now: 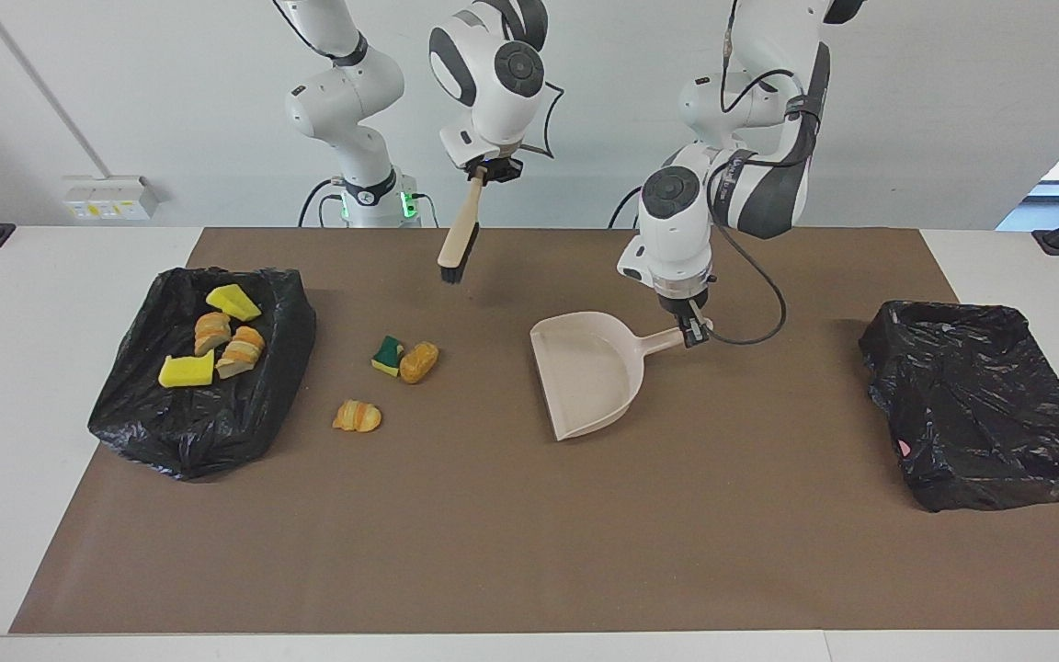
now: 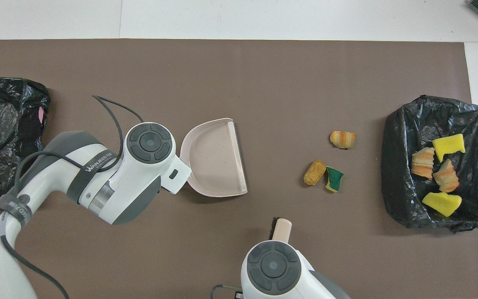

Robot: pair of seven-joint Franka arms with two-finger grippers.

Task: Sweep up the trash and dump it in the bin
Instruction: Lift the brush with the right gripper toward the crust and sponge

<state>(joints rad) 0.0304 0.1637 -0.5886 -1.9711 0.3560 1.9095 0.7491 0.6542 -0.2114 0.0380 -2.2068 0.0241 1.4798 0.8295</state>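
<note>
On the brown mat [image 1: 529,515] of the white counter [image 1: 33,386], a black-lined bin [image 1: 203,441] holds four scraps, while the left jaws clench the beige plastic dustpan [image 1: 589,372] and the right jaws clench the beige black-bristled brush [image 1: 458,241].

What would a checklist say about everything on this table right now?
Surface: brown mat over a white table.
Job's things: four trash bits in the black-lined bin at the right arm's end; three loose on the mat: green-and-yellow sponge touching a bread piece, croissant piece farther from the robots.
Clutter: second black-lined bin at the left arm's end, no trash seen in it.
Grippers: left pincer shut on the dustpan handle; right pincer shut on the brush, raised over the mat.
Cables: black cable looping off the left arm.
Surroundings: wall socket.
</note>
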